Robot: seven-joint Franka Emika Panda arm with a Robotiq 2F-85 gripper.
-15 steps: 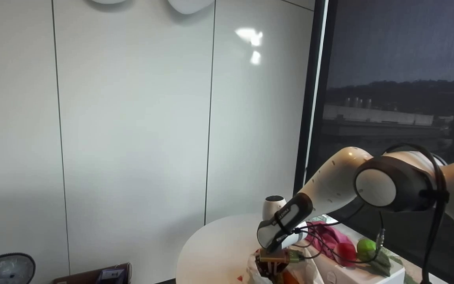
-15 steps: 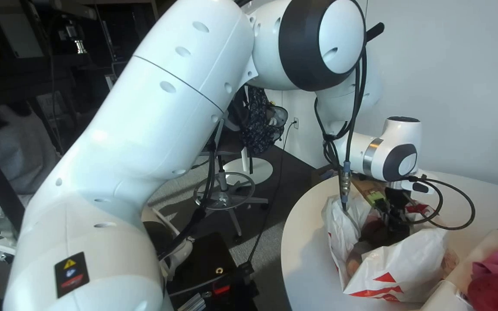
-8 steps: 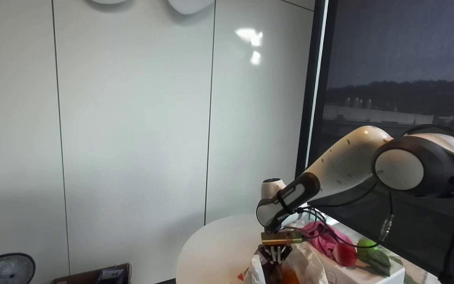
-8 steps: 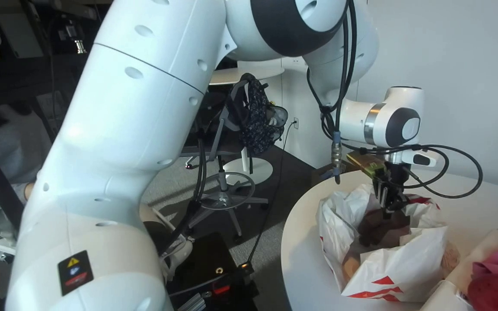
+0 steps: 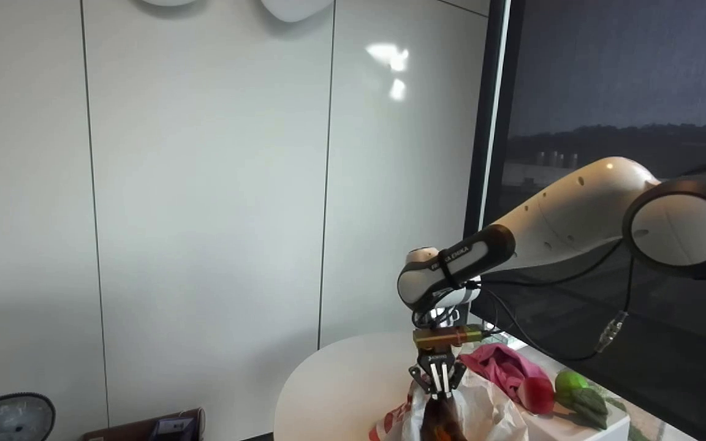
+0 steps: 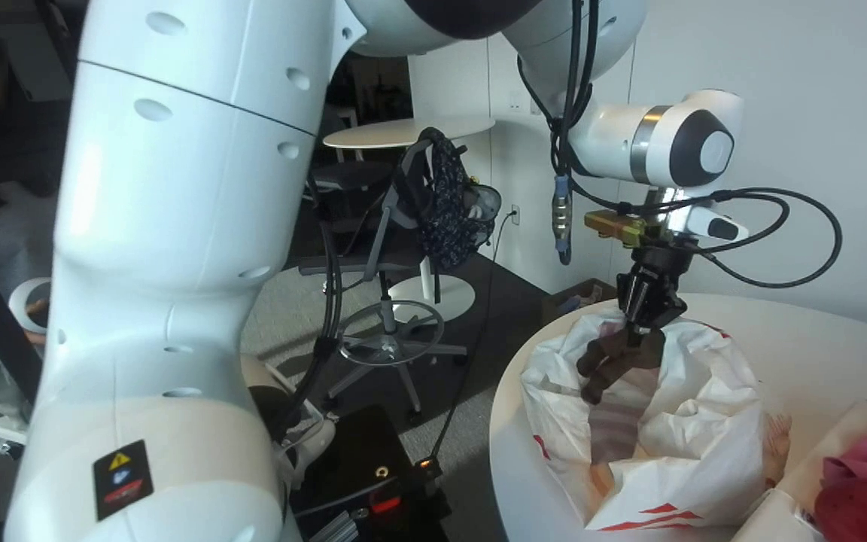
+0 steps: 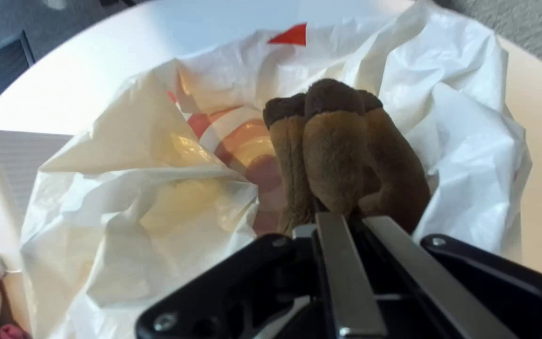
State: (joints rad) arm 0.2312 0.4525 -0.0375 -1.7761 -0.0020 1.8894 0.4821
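The black two-finger tool (image 5: 440, 395) is clamped on a brown plush toy (image 7: 334, 155). The toy is at the mouth of a white plastic bag with red print (image 6: 704, 448); its lower end appears to lie inside, though the bag's folds obscure it. The bag stands on the round white counter (image 5: 328, 386), near a crumpled pink cloth (image 5: 503, 364).

Dark backpack (image 6: 450, 203) on a wheeled chair (image 6: 388, 348)
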